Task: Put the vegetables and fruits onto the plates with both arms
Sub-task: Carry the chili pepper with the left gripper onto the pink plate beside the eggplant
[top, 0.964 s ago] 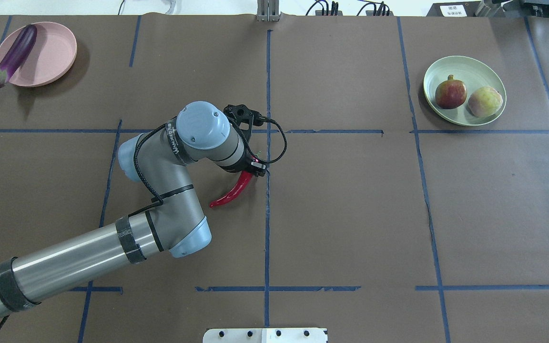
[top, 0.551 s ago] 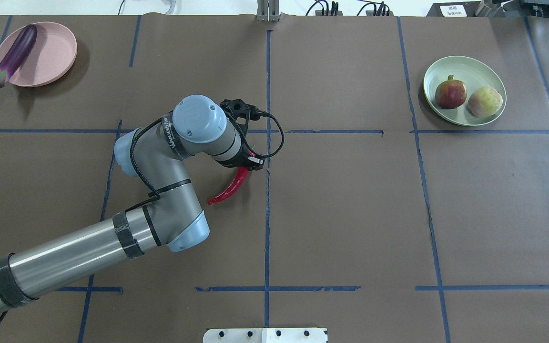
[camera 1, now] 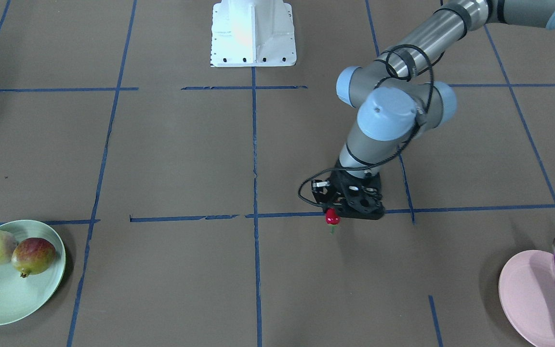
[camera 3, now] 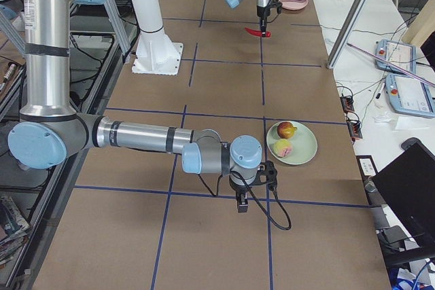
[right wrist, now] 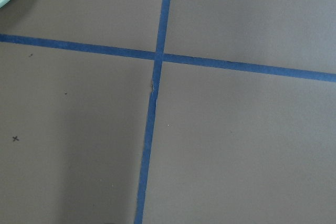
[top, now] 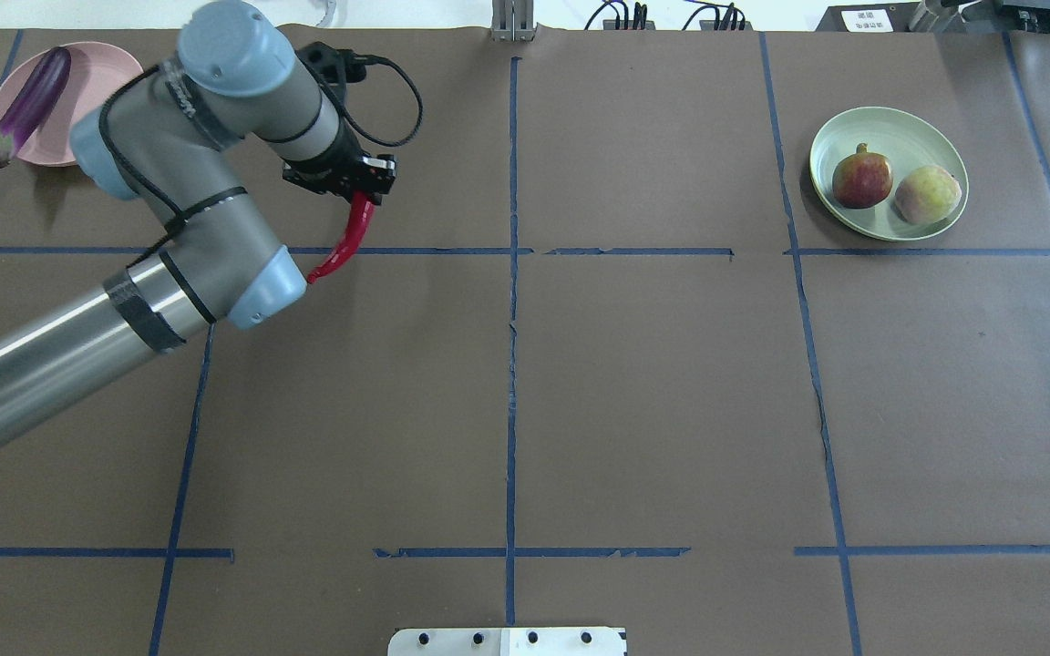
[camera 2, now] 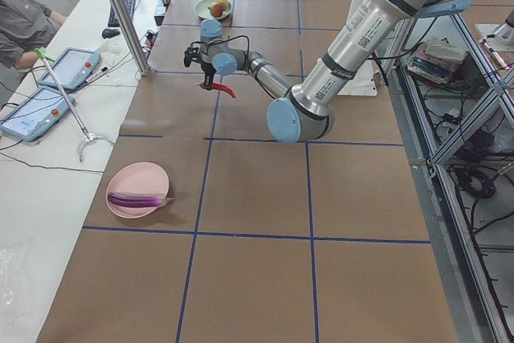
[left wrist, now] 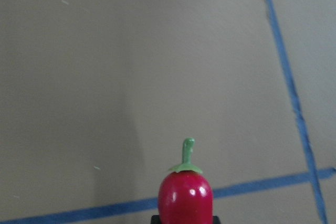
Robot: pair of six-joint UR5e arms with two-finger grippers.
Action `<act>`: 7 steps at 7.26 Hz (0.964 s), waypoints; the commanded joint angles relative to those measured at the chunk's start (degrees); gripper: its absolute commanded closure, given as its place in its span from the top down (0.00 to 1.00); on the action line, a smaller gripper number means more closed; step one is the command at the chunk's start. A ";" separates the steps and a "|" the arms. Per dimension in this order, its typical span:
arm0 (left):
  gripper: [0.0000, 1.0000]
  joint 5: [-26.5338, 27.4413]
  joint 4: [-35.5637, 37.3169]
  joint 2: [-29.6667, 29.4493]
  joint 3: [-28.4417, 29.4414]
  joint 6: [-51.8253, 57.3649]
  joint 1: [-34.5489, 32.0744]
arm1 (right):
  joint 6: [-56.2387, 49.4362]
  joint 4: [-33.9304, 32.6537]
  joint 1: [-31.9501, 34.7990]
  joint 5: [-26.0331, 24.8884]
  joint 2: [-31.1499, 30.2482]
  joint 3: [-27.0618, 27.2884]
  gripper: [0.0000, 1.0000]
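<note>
My left gripper point(top: 356, 189) is shut on the stem end of the red chili pepper point(top: 343, 241) and holds it above the table, right of the pink plate point(top: 110, 87). The chili also shows in the left wrist view point(left wrist: 185, 198) and the front view point(camera 1: 332, 218). The purple eggplant point(top: 28, 102) lies across the pink plate's left rim. The pomegranate point(top: 862, 179) and the peach point(top: 927, 194) sit on the mint green plate point(top: 890, 128). My right gripper point(camera 3: 241, 198) shows only in the exterior right view, low beside the mint plate point(camera 3: 306, 147); it is empty, but I cannot tell whether it is open.
The white base block point(camera 1: 253, 33) stands at the robot's side of the table. Blue tape lines point(top: 511, 364) cross the brown table cover. A metal post point(camera 2: 120, 14) and the operators' tablets point(camera 2: 36, 110) stand past the table's far edge.
My left arm has carried the chili pepper from the table's middle up and to the far left, toward the pink plate. The plates and fruits have not moved.
</note>
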 commanded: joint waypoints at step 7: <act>0.69 -2.19 -3.41 -5.17 38.09 32.15 -19.70 | -0.09 0.09 0.00 -0.07 -0.10 0.12 1.00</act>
